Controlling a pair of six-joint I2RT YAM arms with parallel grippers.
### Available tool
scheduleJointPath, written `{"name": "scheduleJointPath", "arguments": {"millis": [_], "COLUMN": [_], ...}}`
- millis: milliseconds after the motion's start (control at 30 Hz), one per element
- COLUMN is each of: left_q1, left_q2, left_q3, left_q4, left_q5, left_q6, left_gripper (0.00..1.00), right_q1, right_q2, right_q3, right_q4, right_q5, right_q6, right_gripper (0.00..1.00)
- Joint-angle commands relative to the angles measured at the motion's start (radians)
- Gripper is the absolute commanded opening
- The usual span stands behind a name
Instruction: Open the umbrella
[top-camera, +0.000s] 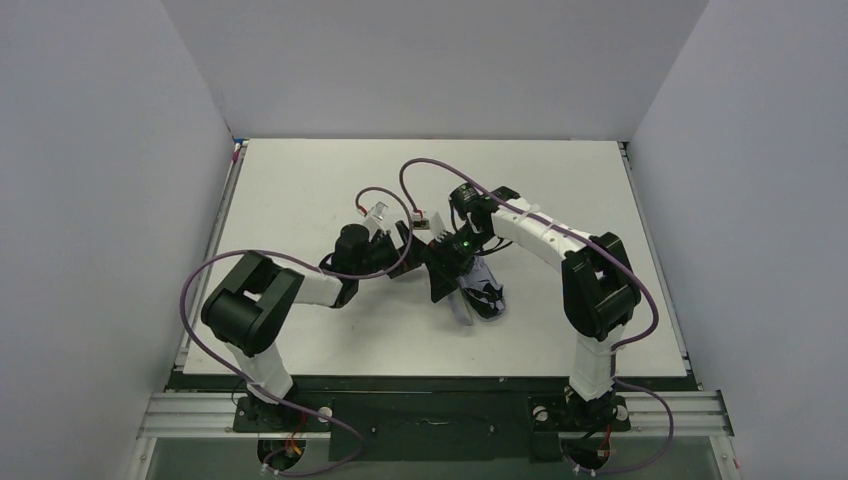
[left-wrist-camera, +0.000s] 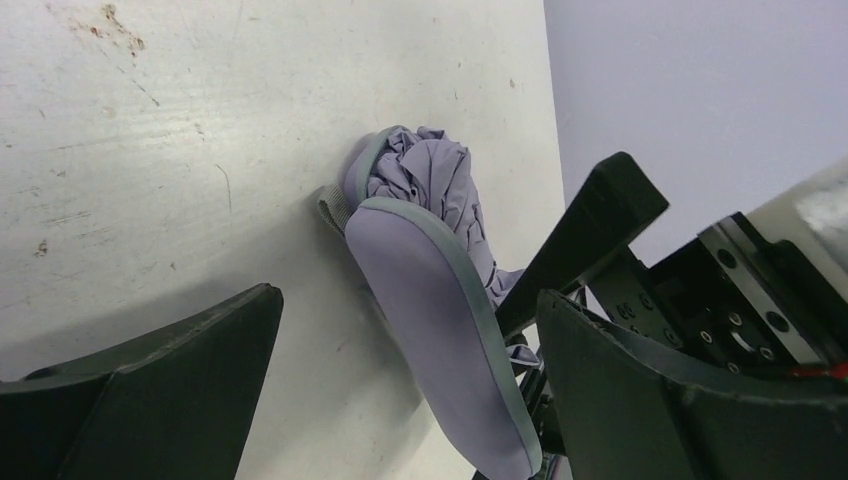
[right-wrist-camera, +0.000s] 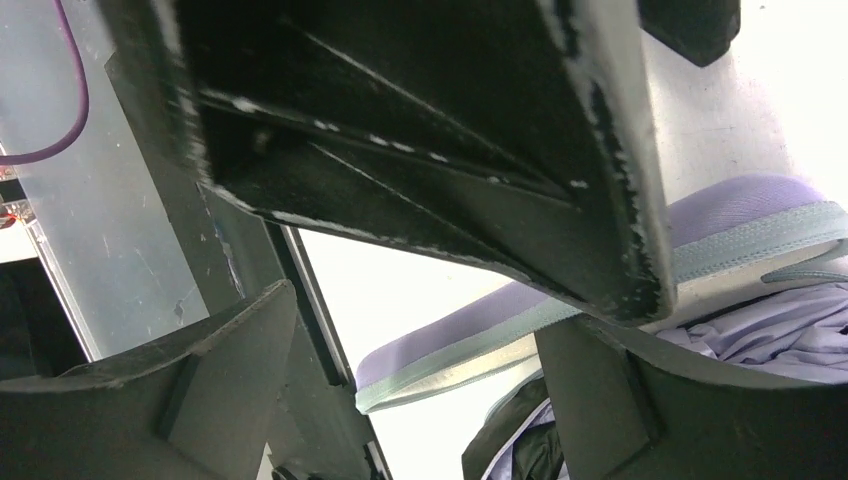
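Observation:
The umbrella (left-wrist-camera: 432, 176) is folded, its crumpled lavender fabric bunched inside the lavender clamshell case (left-wrist-camera: 430, 330), which lies on the table with its lid raised. In the top view the umbrella (top-camera: 487, 292) lies at mid-table, where both arms meet. My left gripper (left-wrist-camera: 408, 298) is open, with the case lid standing between its fingers. My right gripper (right-wrist-camera: 415, 310) is open too; the lid's grey rim (right-wrist-camera: 500, 340) crosses between its fingers and the umbrella's fabric (right-wrist-camera: 780, 330) and black lining show beside its right finger (right-wrist-camera: 640, 400). I cannot tell whether any finger touches the lid.
The white table (top-camera: 300, 190) is walled in by white panels at the back and both sides. The two grippers are crowded together: the left one's finger (right-wrist-camera: 420, 150) fills the top of the right wrist view. Purple cables loop above both arms.

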Motion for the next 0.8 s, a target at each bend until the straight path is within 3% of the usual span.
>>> {"name": "scheduleJointPath", "arguments": {"millis": [0,267,367,467,567,767], "left_q1": [-0.022,-0.009,-0.008,-0.011,-0.013,-0.012], "left_q2": [0.059,0.096,0.091,0.087,0.086,0.08], "left_q3": [0.065,0.083,0.078,0.081,0.083,0.078], "left_q4": [0.03,-0.136,-0.136,-0.128,-0.128,-0.13], "left_q5": [0.039,-0.015,-0.019,-0.018,-0.017,-0.019], "left_q6": [0.003,0.047,0.048,0.059,0.063,0.065], "left_gripper": [0.95,0.64,0.57,0.55,0.53,0.51], "right_q1": [0.009,-0.054,-0.085,-0.131,-0.131,-0.076], "right_q2": [-0.026,-0.097,-0.138,-0.18,-0.224,-0.231], "right_q3": [0.038,0.006,0.01,-0.017,-0.063,-0.159], "right_q4": [0.034,0.035,0.077,0.124,0.136,0.133], "right_q5": [-0.058,-0.016,0.127,0.296,0.482,0.604], "right_q6": [-0.03,0.012,0.134,0.29,0.305,0.305], "right_gripper": [0.83,0.79,0.71,0.69,0.72,0.75]}}
